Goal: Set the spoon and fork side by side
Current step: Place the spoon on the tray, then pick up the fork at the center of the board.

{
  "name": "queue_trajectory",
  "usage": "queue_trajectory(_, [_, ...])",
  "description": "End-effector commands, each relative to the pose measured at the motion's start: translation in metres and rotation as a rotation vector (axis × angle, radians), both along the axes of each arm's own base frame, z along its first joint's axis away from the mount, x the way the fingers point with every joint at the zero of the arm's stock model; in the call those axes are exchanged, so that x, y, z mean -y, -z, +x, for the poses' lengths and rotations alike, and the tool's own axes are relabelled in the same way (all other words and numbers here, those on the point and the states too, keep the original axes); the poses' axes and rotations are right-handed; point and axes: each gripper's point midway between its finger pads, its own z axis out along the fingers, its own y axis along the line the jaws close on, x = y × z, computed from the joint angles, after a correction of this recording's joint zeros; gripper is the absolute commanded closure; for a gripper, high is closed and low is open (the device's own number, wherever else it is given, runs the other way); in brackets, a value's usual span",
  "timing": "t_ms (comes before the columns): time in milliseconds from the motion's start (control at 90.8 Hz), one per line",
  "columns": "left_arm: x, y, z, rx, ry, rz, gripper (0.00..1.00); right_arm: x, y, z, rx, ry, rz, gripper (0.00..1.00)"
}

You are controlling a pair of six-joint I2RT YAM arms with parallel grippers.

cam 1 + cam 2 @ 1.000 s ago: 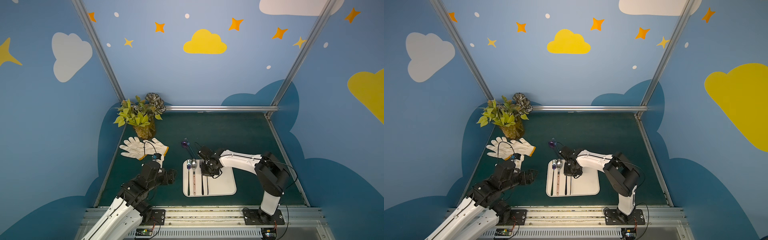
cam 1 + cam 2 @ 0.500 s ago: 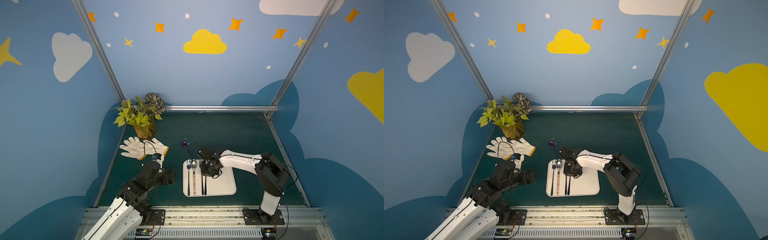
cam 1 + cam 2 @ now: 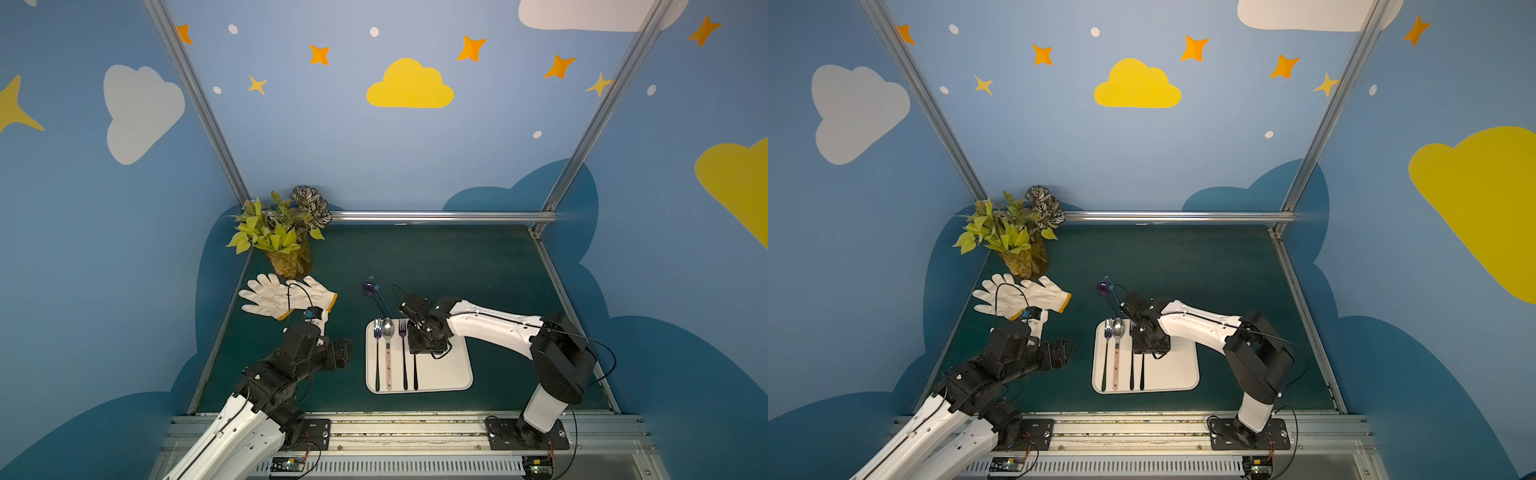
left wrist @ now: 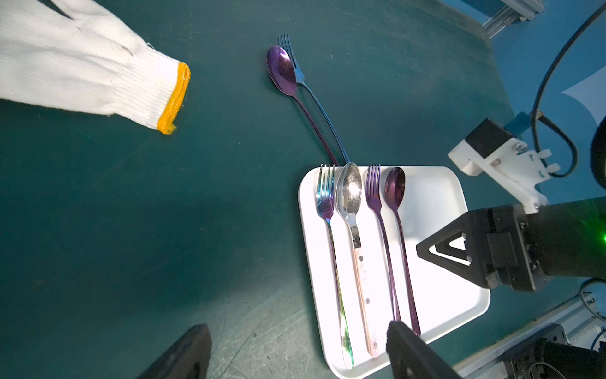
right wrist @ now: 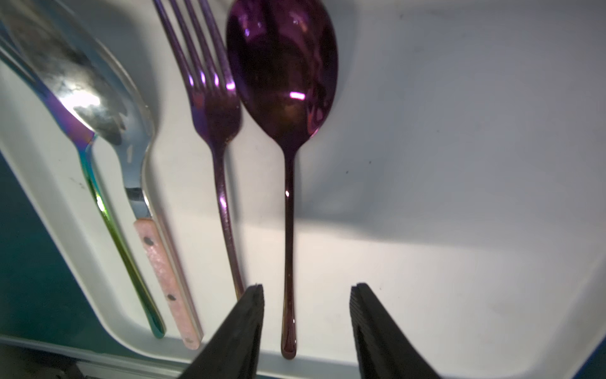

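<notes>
A white tray (image 3: 449, 374) holds several utensils in a row. The purple spoon (image 5: 282, 75) lies flat beside the purple fork (image 5: 216, 111), parallel to it, bowls and tines at the same end. My right gripper (image 5: 306, 292) is open, and its fingers straddle the spoon's handle end without touching it. In both top views the right gripper (image 3: 419, 345) hangs low over the tray. My left gripper (image 4: 295, 326) is open and empty, over the mat left of the tray (image 4: 436, 197).
A silver spoon (image 4: 349, 190) with a pink handle and an iridescent fork (image 4: 324, 197) fill the tray's left side. Another purple spoon (image 4: 282, 70) and a blue fork (image 4: 290, 52) lie on the mat beyond the tray. White gloves (image 3: 286, 297) and a potted plant (image 3: 282, 237) sit at back left.
My right gripper's jaws have opened off the purple spoon's handle, and the spoon now rests on the tray beside the purple fork. The left arm has not moved.
</notes>
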Motion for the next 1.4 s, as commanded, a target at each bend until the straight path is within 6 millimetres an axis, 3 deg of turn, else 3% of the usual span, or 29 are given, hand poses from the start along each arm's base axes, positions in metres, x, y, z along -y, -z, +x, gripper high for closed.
queue_trajectory(0, [-0.004,0.003,-0.001,-0.002,-0.007,0.014,0.12,0.002,-0.003,-0.008,-0.007,-0.01,-0.033,0.52])
queue_trajectory(275, [-0.006,0.003,0.0,-0.009,-0.021,0.022,0.11,-0.003,-0.01,-0.003,0.029,-0.022,-0.015,0.52])
queue_trajectory(363, [-0.014,0.004,-0.001,-0.03,-0.065,0.043,0.03,-0.007,-0.024,0.007,0.082,-0.062,0.005,0.49])
queue_trajectory(551, [-0.033,0.003,0.001,-0.069,-0.175,0.099,0.0,-0.03,-0.066,0.05,0.204,-0.218,0.091,0.43])
queue_trajectory(793, [-0.06,-0.001,-0.004,-0.141,-0.313,0.191,0.0,-0.074,-0.081,0.117,0.257,-0.411,0.188,0.5])
queue_trajectory(947, [-0.062,-0.003,-0.004,-0.164,-0.322,0.202,0.0,-0.098,-0.065,0.153,0.27,-0.456,0.179,0.56])
queue_trajectory(1068, [-0.058,-0.006,-0.003,-0.158,-0.313,0.183,0.0,-0.108,-0.037,0.174,0.233,-0.431,0.183,0.6])
queue_trajectory(1388, [-0.053,-0.011,-0.002,-0.124,-0.291,0.141,0.0,-0.129,0.003,0.192,0.191,-0.401,0.206,0.61])
